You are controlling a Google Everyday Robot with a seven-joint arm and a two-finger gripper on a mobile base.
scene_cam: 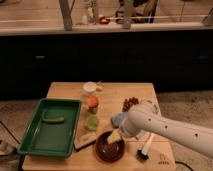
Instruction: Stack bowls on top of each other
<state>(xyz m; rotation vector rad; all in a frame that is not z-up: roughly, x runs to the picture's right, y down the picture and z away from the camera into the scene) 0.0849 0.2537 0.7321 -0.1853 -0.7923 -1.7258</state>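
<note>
Maroon bowl (107, 147) near wooden table (65, 90) front edge | gripper (116, 137) over bowl's right rim, finger state unclear | green tray (50, 127) left | green cup, blue sponge and other things behind.

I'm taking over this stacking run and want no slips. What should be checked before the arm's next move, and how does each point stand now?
1. Bowl upright near the table's front edge: ok.
2. Gripper over the bowl's rim: ok.
3. Grip on the bowl: cannot tell.
4. Second bowl to stack with located: cannot tell; a dark red thing lies behind the arm, partly hidden.
5. Green cup and sponge close beside the bowl: not ok, they crowd it.
6. Brush beside the bowl: not ok.
</note>
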